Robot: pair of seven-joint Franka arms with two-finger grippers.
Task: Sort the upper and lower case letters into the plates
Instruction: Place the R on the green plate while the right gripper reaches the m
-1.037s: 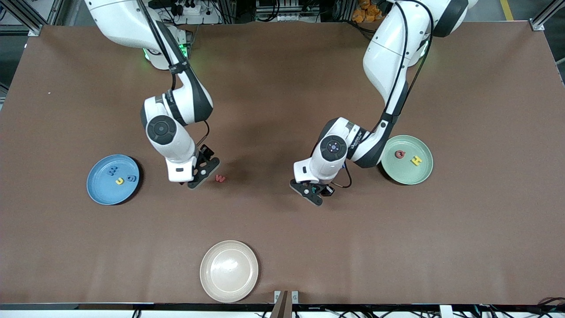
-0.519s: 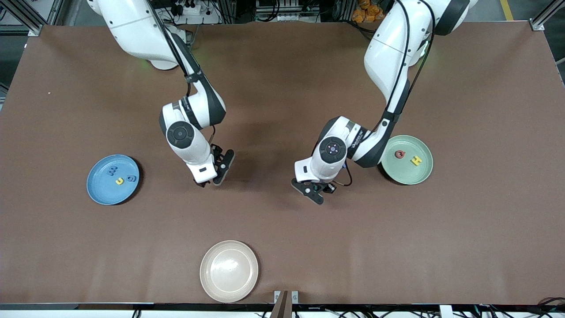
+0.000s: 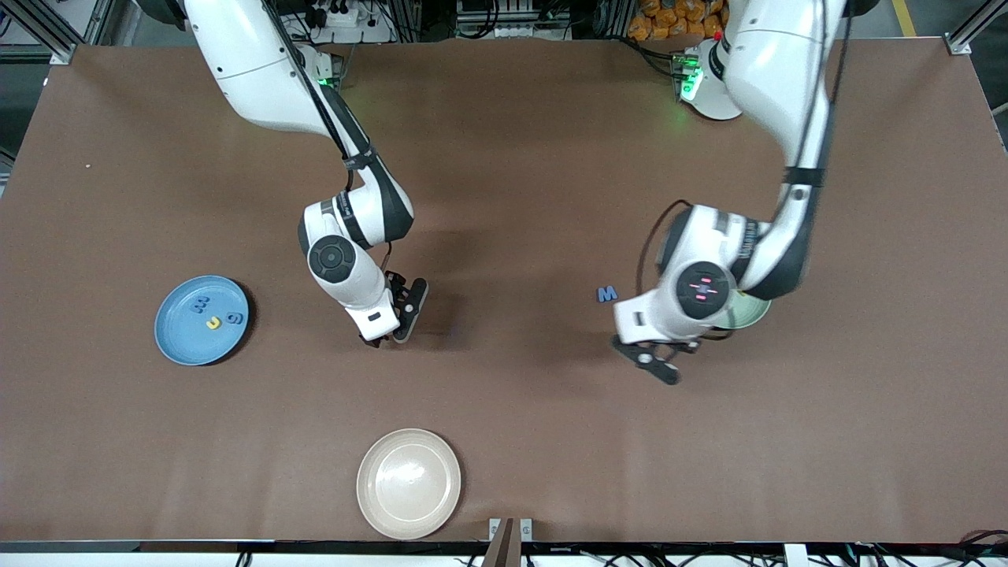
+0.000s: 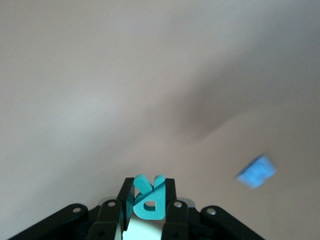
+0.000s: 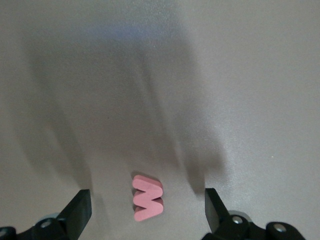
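The blue plate (image 3: pixel 183 339) lies toward the right arm's end and holds a blue letter (image 3: pixel 199 304), a yellow letter (image 3: pixel 213 322) and another blue letter (image 3: pixel 234 317). The mint green plate (image 3: pixel 754 313) is mostly hidden under the left arm. My left gripper (image 3: pixel 657 365) (image 4: pixel 148 192) is shut on a teal letter R (image 4: pixel 150 202), over the table beside the green plate. A blue letter M (image 3: pixel 606 294) (image 4: pixel 256 171) lies on the table nearby. My right gripper (image 3: pixel 398 315) (image 5: pixel 147 210) is open and low, its fingers on either side of a pink letter W (image 5: pixel 147 197), which is hidden in the front view.
A beige plate (image 3: pixel 409 483) lies near the table's front edge, nearer to the front camera than the right gripper. The brown table (image 3: pixel 504 417) has no other objects showing.
My left gripper has swung from the table's middle toward the green plate, carrying the teal letter and uncovering the blue M. My right gripper has moved over the pink W, hiding it.
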